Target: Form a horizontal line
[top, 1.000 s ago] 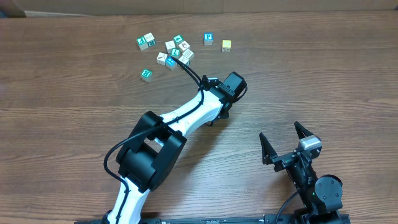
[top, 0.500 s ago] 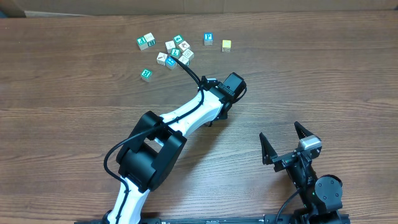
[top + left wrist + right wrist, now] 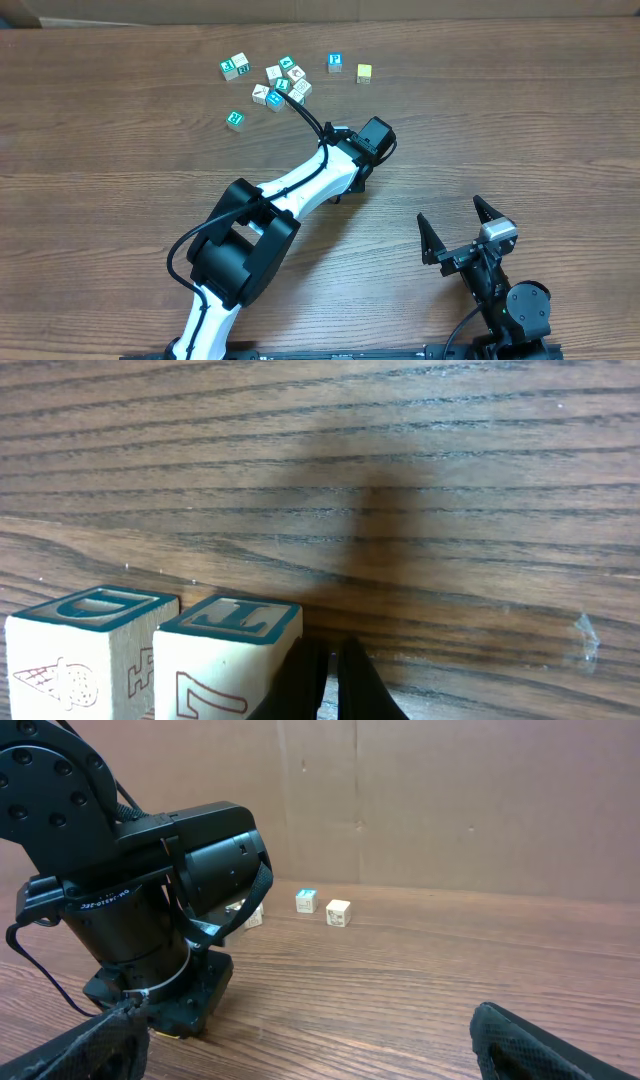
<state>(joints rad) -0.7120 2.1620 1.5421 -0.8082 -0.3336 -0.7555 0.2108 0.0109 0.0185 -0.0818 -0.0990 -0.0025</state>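
In the left wrist view two whitish cubes with teal tops, one marked D [image 3: 90, 650] and one marked T [image 3: 235, 660], stand side by side touching in a short row. My left gripper [image 3: 325, 665] is shut and empty, its tips on the table against the T cube's right side. In the overhead view this row is hidden under my left wrist [image 3: 355, 155]. A teal-and-white cube [image 3: 335, 62] and a yellow cube [image 3: 364, 73] sit apart at the back. My right gripper [image 3: 458, 232] is open and empty, raised at the front right.
A loose bunch of white and teal cubes [image 3: 282, 82] lies at the back, with a touching pair [image 3: 236, 67] to its left and a lone teal cube [image 3: 236, 120] nearer. The right wrist view shows the left arm [image 3: 150, 910] and two cubes [image 3: 338, 912] beyond it.
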